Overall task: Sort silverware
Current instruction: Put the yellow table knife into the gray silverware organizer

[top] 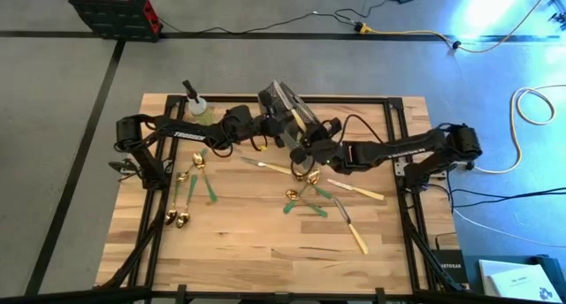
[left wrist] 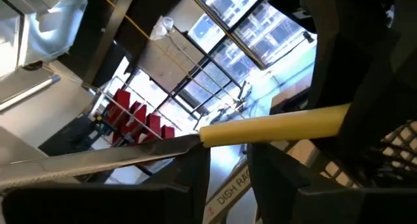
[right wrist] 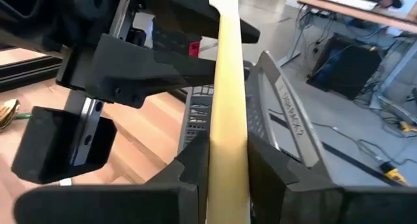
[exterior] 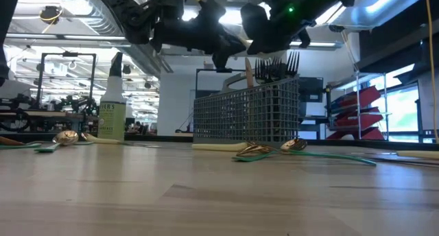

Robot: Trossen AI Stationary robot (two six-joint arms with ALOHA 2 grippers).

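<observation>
1. Two claws at one piece, only the right holding it: cream-handled knife (left wrist: pixel 273 125) held in the air between both arms, just above the near edge of the wire caddy (top: pixel 285 101), well clear of the table (top: pixel 265 251).
2. Left gripper (left wrist: pixel 228 162): part open and empty, fingertips by the knife, close to where blade meets handle.
3. Right gripper (right wrist: pixel 228 159): pinched shut on the cream handle, farther along the same knife.
4. Long axis: across the left claw's fingertips, blade end toward the back of the table, handle end toward the right. Seen from the right wrist, handle running directly away between the fingers, toward the left claw beyond.
5. Judged a hand-over in mid-air; right side giving, left receiving.
6. Next move likely a release by the right claw. Caddy directly beneath the meeting point, so either arm about equally near.
7. Risk: a release before the left grip closes.
8. Plenty left: loose silverware (top: pixel 305 198) lying scattered on the boards.
</observation>
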